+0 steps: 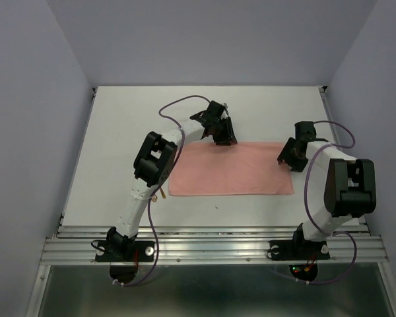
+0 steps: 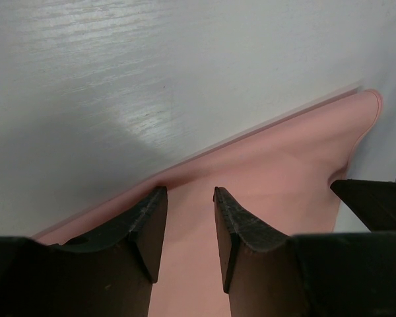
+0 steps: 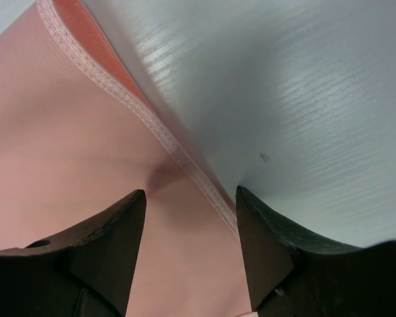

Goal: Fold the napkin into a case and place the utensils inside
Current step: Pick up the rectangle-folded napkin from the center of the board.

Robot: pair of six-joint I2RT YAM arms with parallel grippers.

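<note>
Left end effector (image 2: pixel 190 193): jaws parted, tips down at the napkin (image 1: pixel 231 170) far edge, nothing pinched. Right end effector (image 3: pixel 191 195): jaws spread astride the right-side hem, likely set to nip it for a fold. Napkin lies flat, mid-table (image 1: pixel 119 132), not yet a case.

Open worktop (image 1: pixel 119 132) beyond the napkin (image 1: pixel 231 175) and to its left; only a narrow bare strip along its near edge. Blocked at the far edge by the left gripper (image 1: pixel 223 140), at the right end by the right gripper (image 1: pixel 290 160). Hemmed by walls (image 1: pixel 33 119) on three sides.
</note>
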